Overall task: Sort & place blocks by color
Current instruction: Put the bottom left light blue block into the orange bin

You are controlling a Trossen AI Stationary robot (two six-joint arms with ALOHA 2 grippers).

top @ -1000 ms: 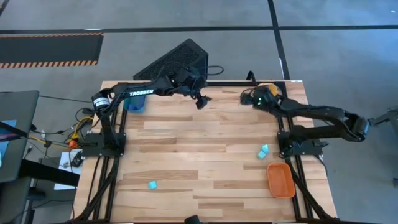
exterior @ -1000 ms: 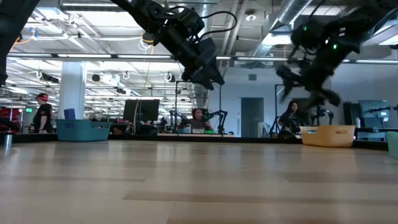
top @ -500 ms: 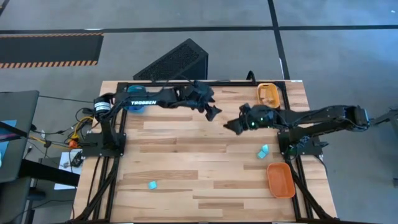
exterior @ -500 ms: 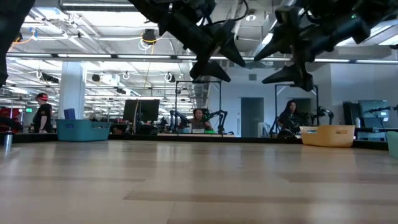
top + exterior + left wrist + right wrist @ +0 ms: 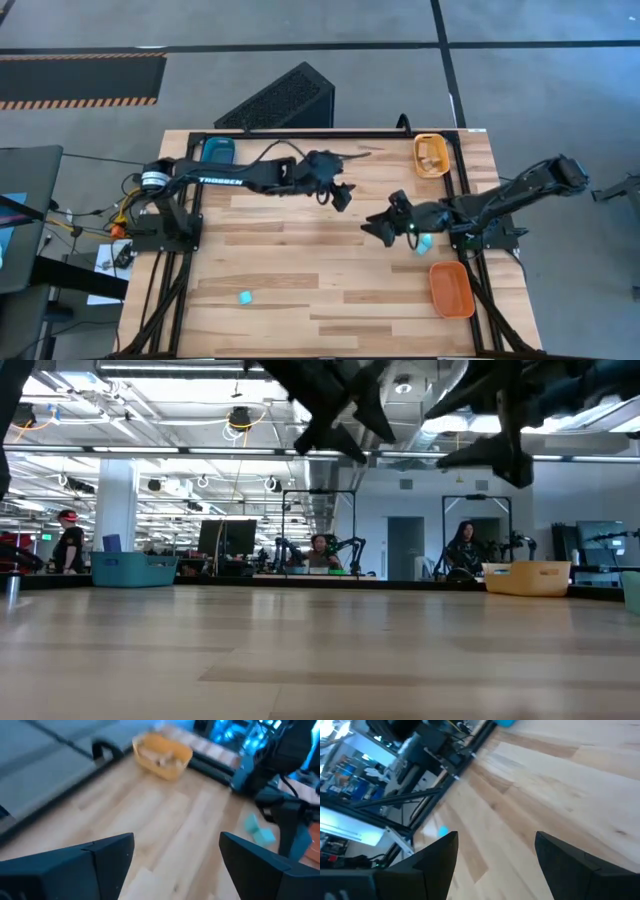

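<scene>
Both grippers hover open and hold nothing above the middle of the table. My left gripper (image 5: 341,196) (image 5: 176,854) faces the yellow-orange tray (image 5: 162,753), which holds pale tan wooden pieces (image 5: 159,753). My right gripper (image 5: 376,226) (image 5: 496,851) is just right of it and nearer the near edge. Two light cyan cubes (image 5: 424,243) (image 5: 259,831) lie on the table, partly under the right arm. One more cyan cube (image 5: 245,297) (image 5: 443,832) lies alone near the near-left part. No dark blue block shows.
A blue tray (image 5: 217,150) sits at the far left corner, the yellow-orange tray (image 5: 431,155) at the far right, and an orange tray (image 5: 451,288) near the right edge. The two arm bases stand at the table's left and right sides. People show in the room behind.
My right gripper has swung from above the yellow-orange tray at the far right corner toward the table's middle and the near edge. My left gripper has moved from the far edge toward the middle, a little to the right and nearer.
</scene>
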